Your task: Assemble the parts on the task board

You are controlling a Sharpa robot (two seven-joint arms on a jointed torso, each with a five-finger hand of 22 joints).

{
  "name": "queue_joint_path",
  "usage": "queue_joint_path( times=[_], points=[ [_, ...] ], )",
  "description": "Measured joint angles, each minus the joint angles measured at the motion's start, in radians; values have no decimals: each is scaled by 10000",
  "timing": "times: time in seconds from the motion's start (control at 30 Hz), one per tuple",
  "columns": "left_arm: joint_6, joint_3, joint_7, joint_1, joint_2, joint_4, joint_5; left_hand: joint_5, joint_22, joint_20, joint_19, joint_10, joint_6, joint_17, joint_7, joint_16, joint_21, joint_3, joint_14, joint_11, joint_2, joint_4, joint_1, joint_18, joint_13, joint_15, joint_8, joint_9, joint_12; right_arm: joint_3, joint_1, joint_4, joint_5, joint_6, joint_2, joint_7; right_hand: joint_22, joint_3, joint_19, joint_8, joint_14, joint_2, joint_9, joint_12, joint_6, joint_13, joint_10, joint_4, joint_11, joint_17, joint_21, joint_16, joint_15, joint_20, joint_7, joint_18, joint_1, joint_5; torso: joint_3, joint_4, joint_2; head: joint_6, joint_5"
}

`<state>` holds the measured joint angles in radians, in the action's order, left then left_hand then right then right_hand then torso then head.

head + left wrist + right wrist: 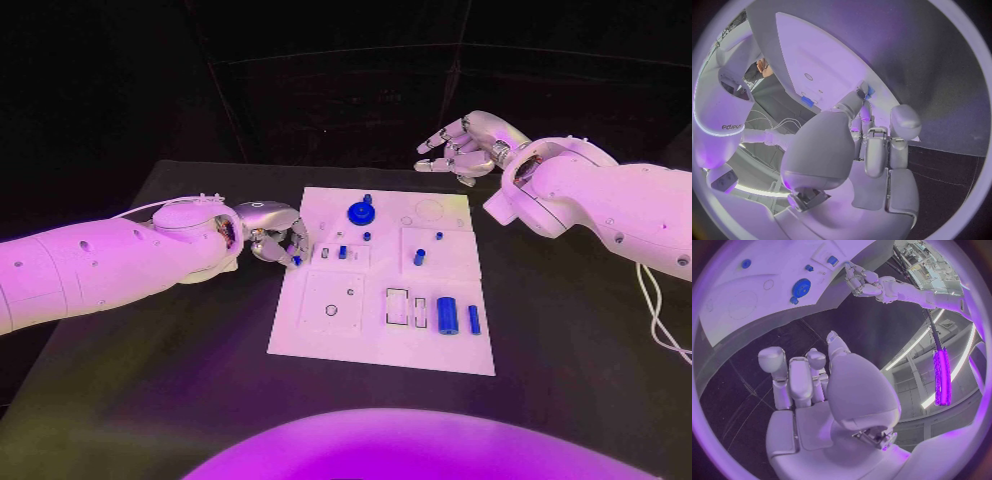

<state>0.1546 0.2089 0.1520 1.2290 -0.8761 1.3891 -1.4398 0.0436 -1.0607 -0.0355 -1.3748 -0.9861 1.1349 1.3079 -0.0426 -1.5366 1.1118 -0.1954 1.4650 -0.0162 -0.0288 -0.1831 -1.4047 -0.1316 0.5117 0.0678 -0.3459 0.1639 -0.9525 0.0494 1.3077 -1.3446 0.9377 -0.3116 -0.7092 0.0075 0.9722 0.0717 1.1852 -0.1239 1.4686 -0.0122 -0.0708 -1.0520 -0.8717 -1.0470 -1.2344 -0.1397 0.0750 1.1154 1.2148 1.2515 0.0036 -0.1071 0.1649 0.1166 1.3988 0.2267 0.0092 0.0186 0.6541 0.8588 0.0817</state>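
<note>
I see a matte black table (173, 390) carrying one thing directly: a flat white rectangular task board (378, 345) at its middle, long side running away from me. On the board I see small blue parts: a round blue gear-like disc (361, 212) near its far edge, a blue cylinder (447, 315) beside a thinner blue pin (473, 319) near its nearer right edge

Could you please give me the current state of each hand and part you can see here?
left hand: at the task board edge, pinching a small blue part
right hand: empty, fingers curled, off the board
blue gear: seated on board
blue cylinder: lying on board
</note>
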Motion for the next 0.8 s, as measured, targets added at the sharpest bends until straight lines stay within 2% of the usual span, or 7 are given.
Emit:
queue_joint_path(
  times=[0.8],
  points=[
    [74,7,87,-14,-119,-11,458,3,3,0,0,1,140,-2,-181,1,-1,-122,0,1,129,-100,131,-1,-3,-1,0,44,0,1,-5,15,0,18,4,5,0,25,-1,0,0,0,0,0,0,1,0,-24,0,-3,0,0,0,0,0,-1,0,0,6,-8,1,16,14]
  ],
)
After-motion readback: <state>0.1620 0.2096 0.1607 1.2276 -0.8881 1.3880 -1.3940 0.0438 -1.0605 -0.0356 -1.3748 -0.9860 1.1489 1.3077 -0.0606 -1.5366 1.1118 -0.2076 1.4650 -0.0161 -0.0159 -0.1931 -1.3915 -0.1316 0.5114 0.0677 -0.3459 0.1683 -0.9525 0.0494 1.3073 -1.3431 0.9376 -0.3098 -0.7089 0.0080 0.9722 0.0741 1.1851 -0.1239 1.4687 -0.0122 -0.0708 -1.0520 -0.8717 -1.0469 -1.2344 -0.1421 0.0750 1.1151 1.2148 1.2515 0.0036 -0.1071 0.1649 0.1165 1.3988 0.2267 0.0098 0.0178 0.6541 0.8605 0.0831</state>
